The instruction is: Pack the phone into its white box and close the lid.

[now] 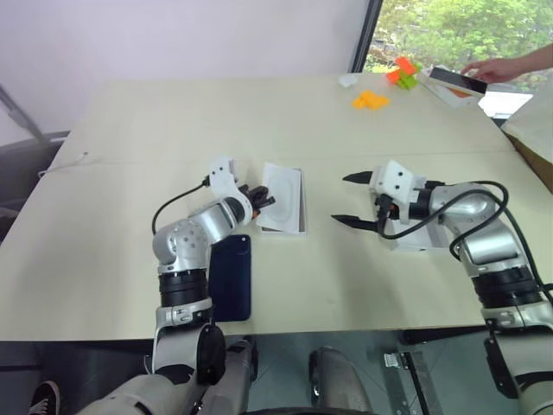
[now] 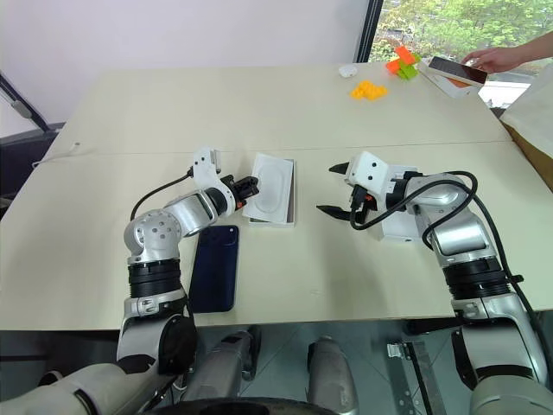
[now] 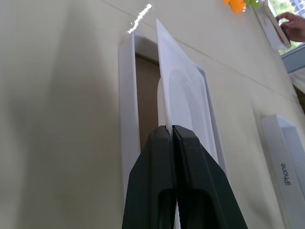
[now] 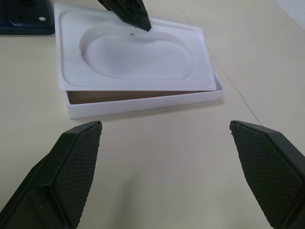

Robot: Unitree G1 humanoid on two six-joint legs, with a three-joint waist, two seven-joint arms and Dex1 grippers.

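The left gripper (image 1: 265, 198) reaches forward and toward the right, tilted slightly down, its two black fingers (image 3: 176, 181) pressed together on a thin white insert (image 3: 183, 95) whose edge sits between the tips. The right gripper (image 1: 352, 200) points toward the left, slightly down, fingers (image 4: 71, 167) spread wide, nothing between them.

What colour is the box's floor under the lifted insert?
Brown, like bare cardboard, under the white insert in the white box; clearest in the left wrist view.

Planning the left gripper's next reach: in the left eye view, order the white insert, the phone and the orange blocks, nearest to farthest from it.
From the left gripper:
1. White insert, pinched in its fingers, tilted over the box.
2. Phone, on the table's near edge.
3. Orange blocks, far right.
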